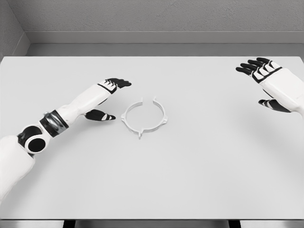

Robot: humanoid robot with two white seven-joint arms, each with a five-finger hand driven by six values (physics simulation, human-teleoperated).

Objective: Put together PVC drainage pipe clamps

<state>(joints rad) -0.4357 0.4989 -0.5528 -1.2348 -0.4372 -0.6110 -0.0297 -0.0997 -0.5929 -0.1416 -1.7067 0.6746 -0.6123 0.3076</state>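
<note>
A thin white plastic ring-shaped pipe clamp (144, 118) lies flat on the white counter (190, 175), a little left of the middle. It is an open hoop, not a closed circle: a gap breaks the band at its far edge, where two short ends face each other without touching. Small tabs stick outward from the band, one at the near edge pointing toward the robot, one on the right side, and one on the left side. The inside of the hoop shows only bare counter surface. The clamp casts a faint shadow along its rim and sits alone, touched by nothing.
</note>
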